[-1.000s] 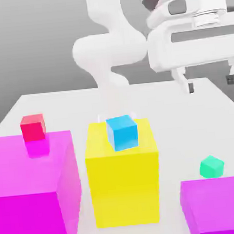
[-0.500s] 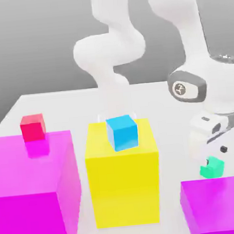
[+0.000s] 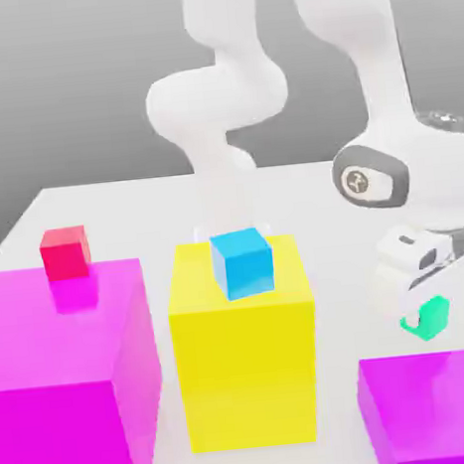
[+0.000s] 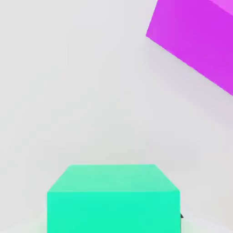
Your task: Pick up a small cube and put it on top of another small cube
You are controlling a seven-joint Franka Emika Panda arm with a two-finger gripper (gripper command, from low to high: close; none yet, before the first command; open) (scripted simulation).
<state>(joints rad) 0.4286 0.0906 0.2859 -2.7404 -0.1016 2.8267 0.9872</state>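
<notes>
Gripper (image 3: 420,310) is down low near the table's (image 3: 104,213) edge on the exterior view's right, fingers clamped on the small teal-green cube (image 3: 429,317), which sits just beyond the back edge of the magenta block (image 3: 432,406) at that front corner. From the hand view, the teal-green cube (image 4: 113,198) looms close with the white table (image 4: 82,91) beneath and a magenta block (image 4: 200,41) nearby. Over in the middle, the small sky-blue cube (image 3: 244,263) rests on top of the big yellow block (image 3: 247,364). Small red cube (image 3: 65,253) sits at the back edge of the large magenta block (image 3: 66,382) on the exterior view's left.
</notes>
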